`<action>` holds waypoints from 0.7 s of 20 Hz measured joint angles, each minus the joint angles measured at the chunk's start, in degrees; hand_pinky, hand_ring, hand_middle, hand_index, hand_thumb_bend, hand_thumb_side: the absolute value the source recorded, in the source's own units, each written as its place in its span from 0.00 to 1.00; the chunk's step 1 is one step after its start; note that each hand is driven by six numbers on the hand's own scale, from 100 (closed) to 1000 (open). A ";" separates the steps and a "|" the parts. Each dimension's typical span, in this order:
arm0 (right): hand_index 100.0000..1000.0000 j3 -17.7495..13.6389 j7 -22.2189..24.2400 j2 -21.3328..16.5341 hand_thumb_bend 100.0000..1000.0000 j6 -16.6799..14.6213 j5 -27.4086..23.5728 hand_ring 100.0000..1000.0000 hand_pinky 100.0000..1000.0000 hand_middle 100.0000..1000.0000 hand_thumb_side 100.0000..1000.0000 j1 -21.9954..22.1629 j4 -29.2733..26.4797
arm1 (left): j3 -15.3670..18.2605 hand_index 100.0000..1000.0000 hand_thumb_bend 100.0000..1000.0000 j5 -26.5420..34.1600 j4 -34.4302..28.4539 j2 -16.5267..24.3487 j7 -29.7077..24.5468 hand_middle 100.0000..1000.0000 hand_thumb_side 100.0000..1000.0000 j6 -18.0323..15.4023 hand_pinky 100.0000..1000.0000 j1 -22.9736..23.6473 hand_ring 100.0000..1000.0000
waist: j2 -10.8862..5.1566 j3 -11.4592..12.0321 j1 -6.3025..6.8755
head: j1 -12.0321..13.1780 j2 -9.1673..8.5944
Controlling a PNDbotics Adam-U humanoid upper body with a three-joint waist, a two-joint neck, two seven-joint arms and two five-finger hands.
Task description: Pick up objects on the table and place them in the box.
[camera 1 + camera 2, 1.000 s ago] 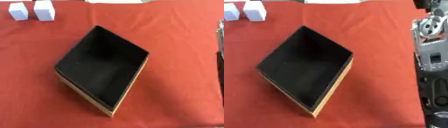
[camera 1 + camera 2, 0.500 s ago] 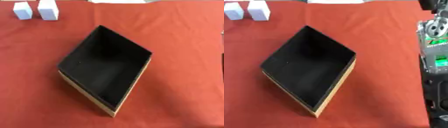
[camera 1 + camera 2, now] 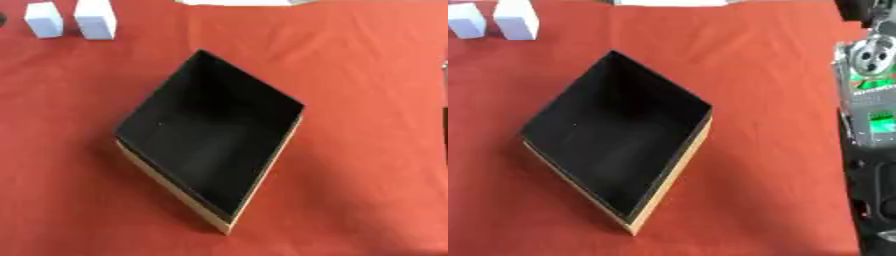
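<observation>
Box: the black-lined box (image 3: pixel 210 145) is sitting askew in the middle of the red tablecloth (image 3: pixel 367 75), one corner pointing toward me, and it is looking empty inside.
Objects: two white blocks (image 3: pixel 74 19) are standing side by side at the far left, well apart from the box.
My hands: neither one is showing in either eye, so I cannot tell how my fingers are set; only my right arm (image 3: pixel 868 100), silver and black, is running down the right edge of the right eye view.
Reach risk: I am judging the blocks a long stretch away, and coming in low could be knocking one against its neighbour.
Box risk: carrying across, I may be clipping the raised near wall and skewing the box further.
Doubt: the blocks are blurred, perhaps small cartons.
</observation>
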 measured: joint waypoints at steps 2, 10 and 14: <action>0.78 0.02 0.12 -0.12 0.00 0.12 -0.04 0.57 0.75 0.48 0.66 -0.02 0.00 | 0.49 0.97 0.46 -1.72 2.93 -1.19 -1.78 0.93 0.00 -1.15 0.70 -1.39 0.82 | 0.17 -0.04 -0.15 | -0.14 -0.19; 0.78 0.16 0.36 -0.29 0.00 0.37 -0.27 0.57 0.74 0.48 0.66 -0.30 0.00 | 2.69 0.98 0.51 -9.04 7.49 -3.51 -8.53 0.88 0.00 -2.78 0.72 -4.32 0.81 | 0.66 -0.21 -0.30 | -0.32 -1.42; 0.78 0.34 0.38 -0.31 0.00 0.39 -0.38 0.57 0.74 0.47 0.66 -0.49 0.00 | 3.80 0.98 0.52 -12.78 7.46 -4.40 -9.84 0.89 0.00 -3.18 0.73 -4.72 0.82 | 0.87 -0.51 -0.49 | -0.44 -2.99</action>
